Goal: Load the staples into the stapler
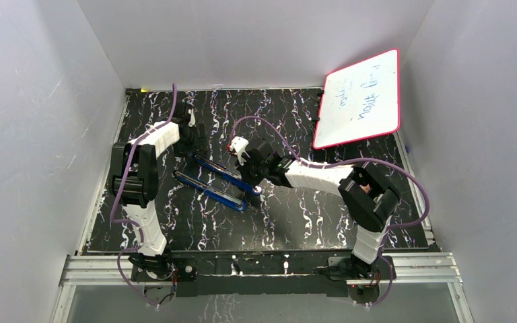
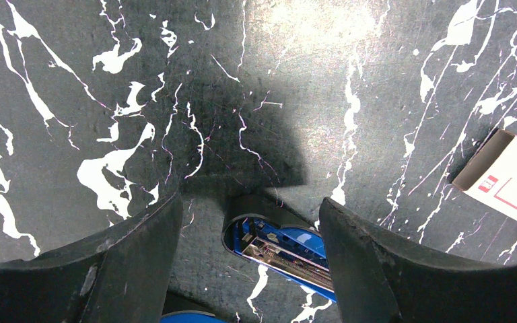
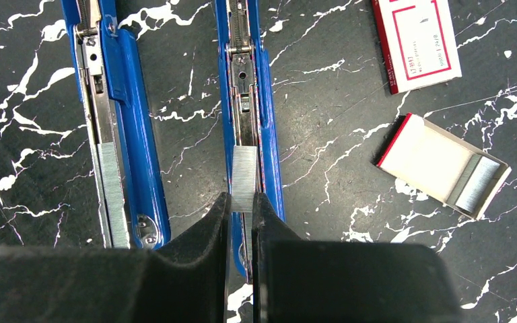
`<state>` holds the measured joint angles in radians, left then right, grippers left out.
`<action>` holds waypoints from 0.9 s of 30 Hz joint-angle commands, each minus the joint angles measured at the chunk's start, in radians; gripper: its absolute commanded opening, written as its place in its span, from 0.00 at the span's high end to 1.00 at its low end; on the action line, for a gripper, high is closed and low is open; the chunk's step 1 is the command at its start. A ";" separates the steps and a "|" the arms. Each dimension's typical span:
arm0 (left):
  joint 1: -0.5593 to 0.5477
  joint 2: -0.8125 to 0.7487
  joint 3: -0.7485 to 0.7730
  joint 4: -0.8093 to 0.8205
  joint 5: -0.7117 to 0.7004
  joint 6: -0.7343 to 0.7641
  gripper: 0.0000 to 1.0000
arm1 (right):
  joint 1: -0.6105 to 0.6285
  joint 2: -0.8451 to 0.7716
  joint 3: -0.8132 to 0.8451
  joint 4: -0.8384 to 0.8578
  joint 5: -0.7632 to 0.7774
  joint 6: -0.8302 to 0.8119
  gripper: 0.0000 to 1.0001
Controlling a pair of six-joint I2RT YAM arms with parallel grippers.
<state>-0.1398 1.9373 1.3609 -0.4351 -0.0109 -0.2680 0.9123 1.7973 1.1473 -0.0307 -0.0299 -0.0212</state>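
We are stretching our left arm (image 1: 155, 141) toward the upper left centre of the overhead frame, holding the left gripper (image 2: 249, 222) pointed down with its fingers spread wide. We are bending our right arm (image 1: 323, 176) leftward across the middle, and the right gripper (image 3: 241, 205) is pinching the staples (image 3: 244, 176) between nearly closed fingers.

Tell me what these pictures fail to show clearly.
- Right wrist: the near end of the staple strip, hidden between the right fingers; both blue stapler rails run off the top edge.
- Left wrist: the stapler, mostly behind the left fingers.
- Top: whiteboard writing, too small to read.
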 commanded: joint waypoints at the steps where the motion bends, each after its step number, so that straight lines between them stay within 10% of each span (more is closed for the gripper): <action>1: -0.004 -0.029 0.015 -0.030 0.009 0.007 0.28 | 0.005 -0.048 0.000 0.037 -0.004 0.009 1.00; 27: -0.004 -0.026 0.014 -0.030 0.009 0.007 0.28 | 0.005 0.005 0.058 -0.041 0.014 0.005 1.00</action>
<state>-0.1398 1.9373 1.3609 -0.4351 -0.0109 -0.2680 0.9123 1.8072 1.1664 -0.0807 -0.0261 -0.0216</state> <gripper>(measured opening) 0.725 0.177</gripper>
